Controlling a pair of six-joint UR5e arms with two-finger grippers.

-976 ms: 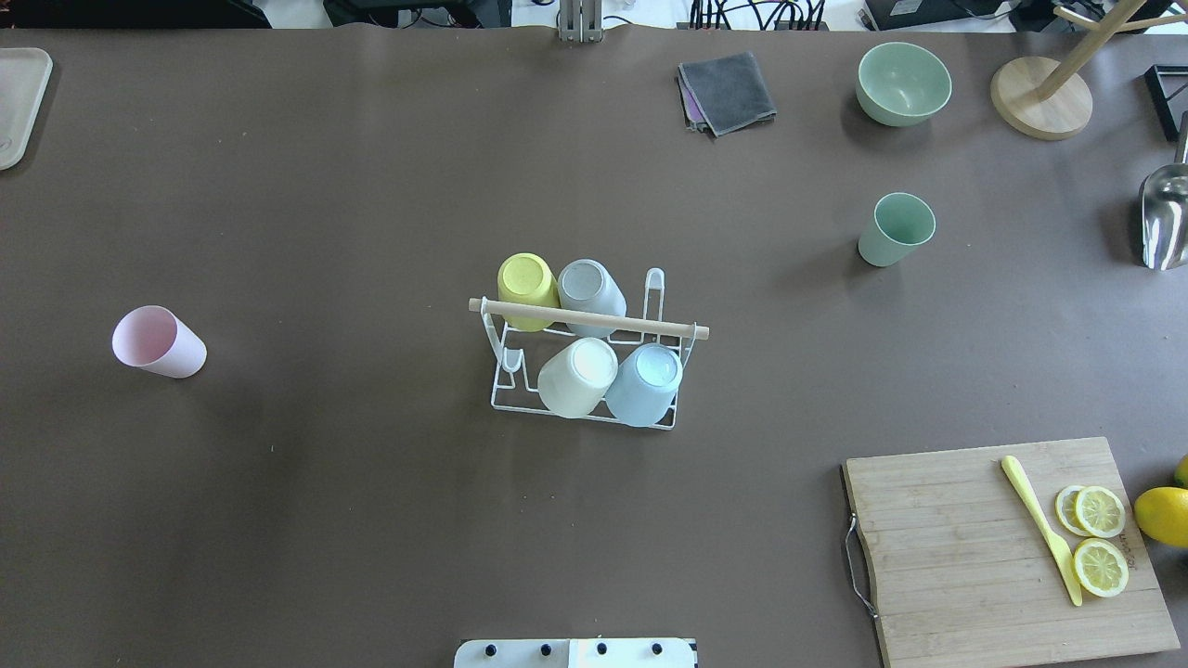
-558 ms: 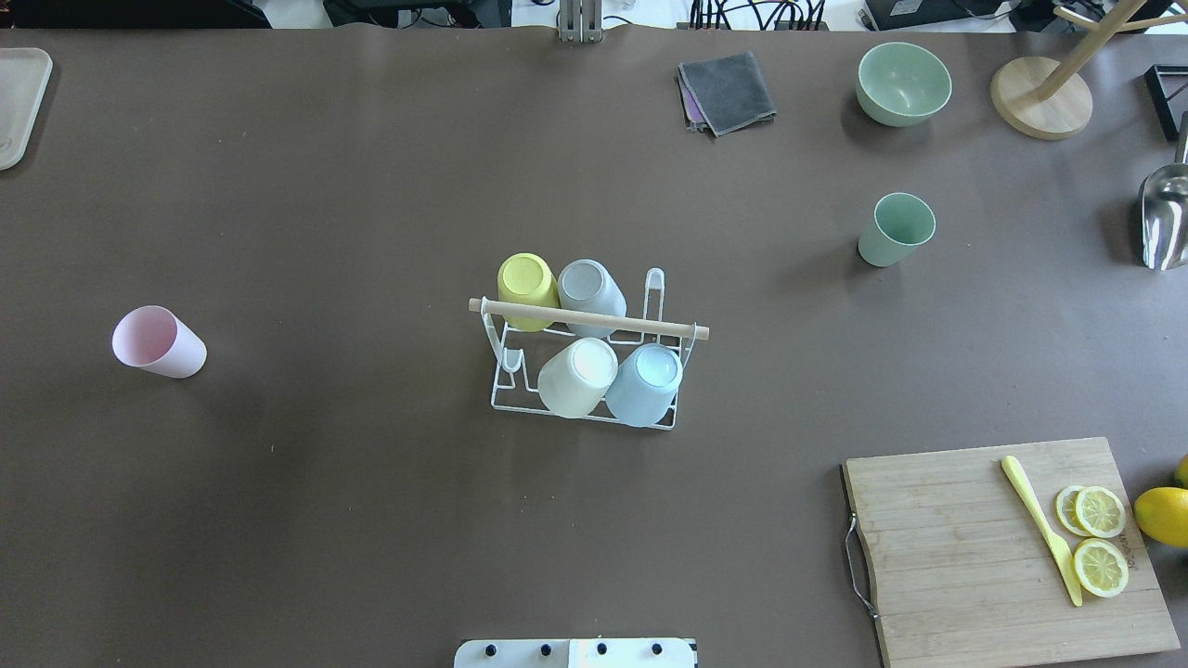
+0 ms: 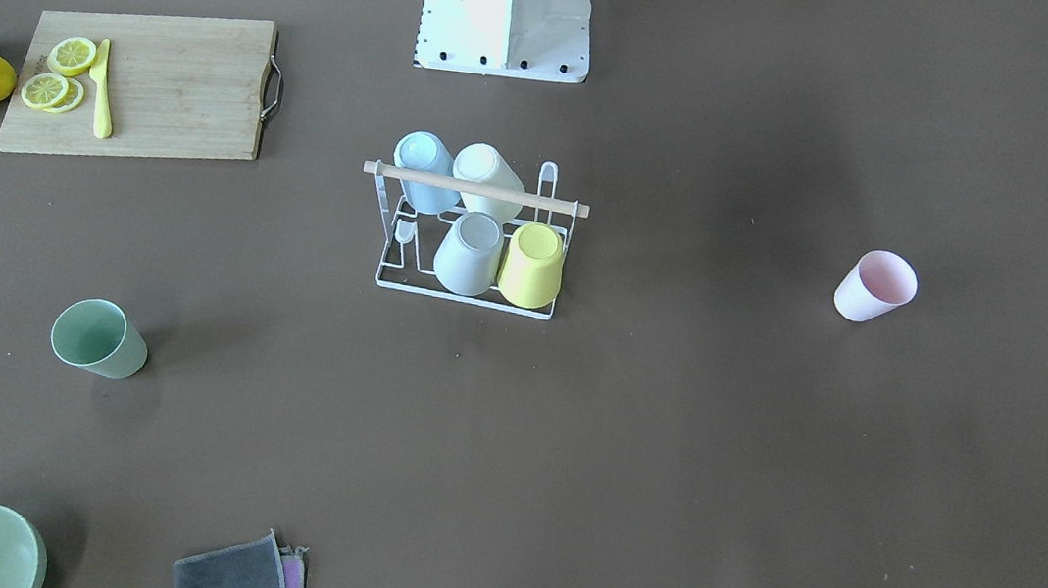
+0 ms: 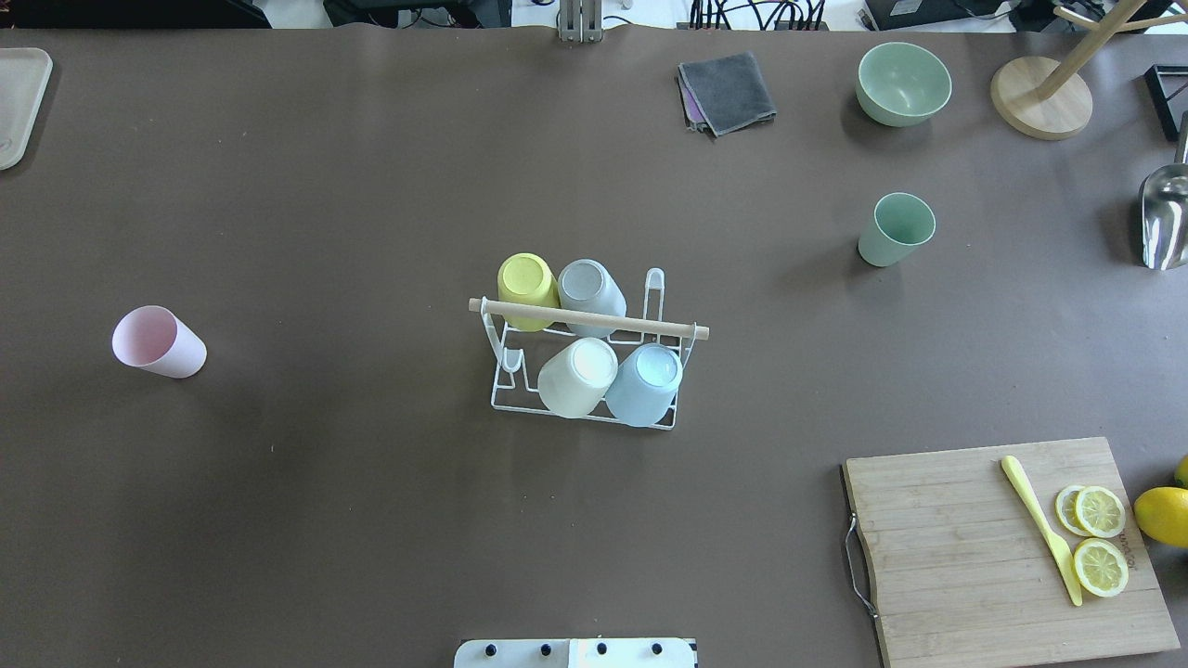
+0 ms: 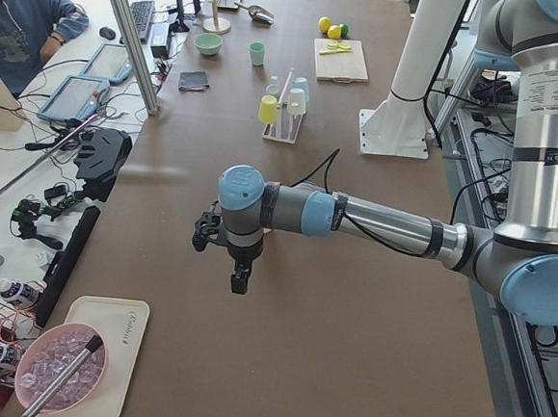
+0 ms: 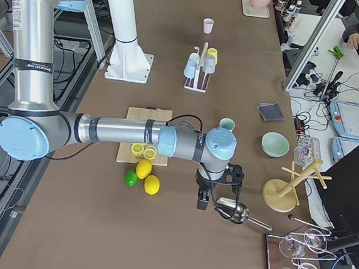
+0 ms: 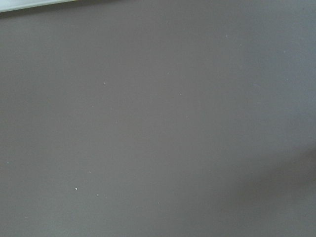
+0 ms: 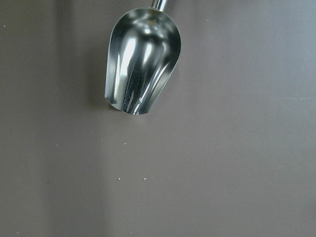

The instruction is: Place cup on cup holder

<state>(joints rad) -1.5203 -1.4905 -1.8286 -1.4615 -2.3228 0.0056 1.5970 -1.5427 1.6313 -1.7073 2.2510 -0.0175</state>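
The cup holder (image 4: 687, 329), a white wire rack with a wooden rod, stands mid-table and also shows in the front view (image 3: 554, 204). It carries yellow, grey, cream and light blue cups upside down. A pink cup (image 4: 158, 341) stands upright far to its left. A green cup (image 4: 896, 229) stands upright to the back right. My left gripper (image 5: 239, 283) hovers over bare table at the left end. My right gripper (image 6: 203, 202) hovers beside a metal scoop (image 8: 142, 61) at the right end. I cannot tell whether either is open or shut.
A wooden cutting board (image 4: 947, 547) with lemon slices and a yellow knife lies front right, lemons beside it. A green bowl (image 4: 903, 83), a grey cloth (image 4: 727, 91) and a wooden stand (image 4: 1039, 97) sit at the back. A tray (image 4: 19, 102) is at the far left.
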